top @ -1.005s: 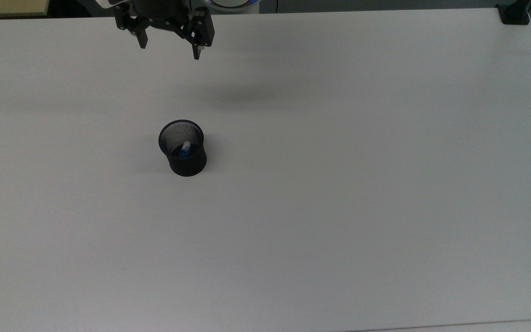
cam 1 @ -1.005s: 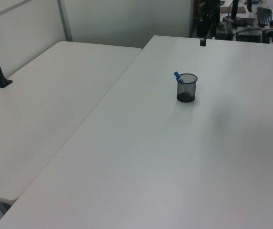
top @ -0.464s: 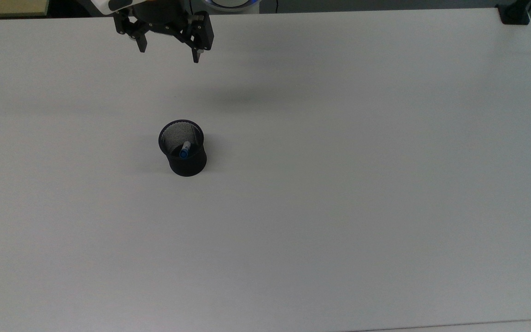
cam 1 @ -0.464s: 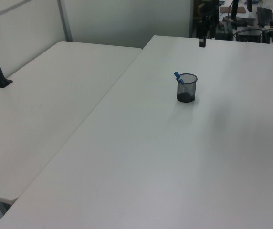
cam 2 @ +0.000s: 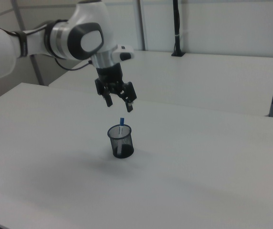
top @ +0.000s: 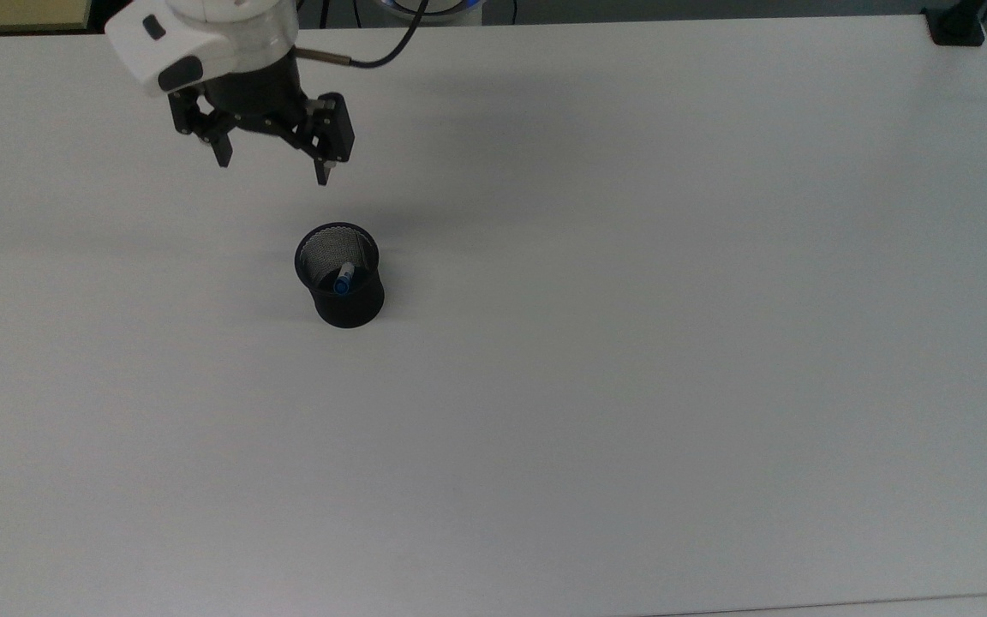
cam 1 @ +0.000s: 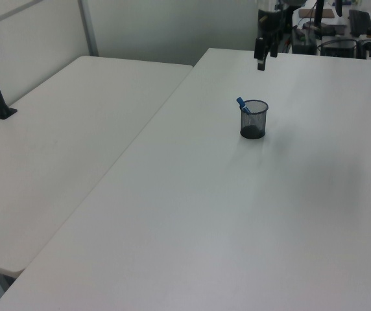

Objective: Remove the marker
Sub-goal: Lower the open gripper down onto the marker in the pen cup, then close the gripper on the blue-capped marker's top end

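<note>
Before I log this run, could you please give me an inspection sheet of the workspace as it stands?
Surface: white table, bare apart from the cup.
Job's things: marker stands tilted in the black mesh cup, blue end above the rim.
Clutter: nothing seen.
Hand: hand open, empty, above the table, up and to the top view's left of the cup.
Cables: dark cable runs from the wrist.
Surroundings: second white table alongside; black post on the right view's far table.

Top view overhead; left, right views oblique, perhaps opposing; sharing cup (top: 339, 274).
</note>
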Controlling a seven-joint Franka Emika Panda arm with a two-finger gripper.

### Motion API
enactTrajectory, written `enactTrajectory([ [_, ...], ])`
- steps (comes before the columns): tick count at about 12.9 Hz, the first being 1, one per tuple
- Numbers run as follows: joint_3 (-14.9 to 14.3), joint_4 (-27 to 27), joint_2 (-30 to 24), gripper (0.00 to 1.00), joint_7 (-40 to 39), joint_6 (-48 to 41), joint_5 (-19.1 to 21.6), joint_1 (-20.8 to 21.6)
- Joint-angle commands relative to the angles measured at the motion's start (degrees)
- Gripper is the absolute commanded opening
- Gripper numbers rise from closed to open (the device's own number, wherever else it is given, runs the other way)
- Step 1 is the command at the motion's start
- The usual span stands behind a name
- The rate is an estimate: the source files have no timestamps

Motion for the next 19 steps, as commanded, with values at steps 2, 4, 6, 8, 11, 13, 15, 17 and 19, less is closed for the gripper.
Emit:
enactTrajectory([
  [2,-0.1,1.5,6.3,1.00,-1.1,8.6,3.1,0.3],
  [4,0.2,3.7,9.0,1.00,-0.9,9.3,3.2,0.5],
  [6,0.4,3.9,10.3,1.00,-1.0,9.4,3.1,0.7],
  [8,0.4,3.9,11.0,1.00,-0.7,9.4,3.1,1.8],
  [11,0.4,3.9,11.8,0.86,3.2,9.5,2.9,3.2],
  [13,0.4,3.9,12.0,0.66,3.6,9.5,2.7,3.5],
  [15,0.4,3.8,12.0,0.42,3.6,9.5,2.5,3.5],
  [17,0.3,3.8,12.1,0.27,3.5,9.5,2.4,3.5],
  [19,0.3,3.8,12.3,0.19,3.5,9.5,2.4,3.5],
])
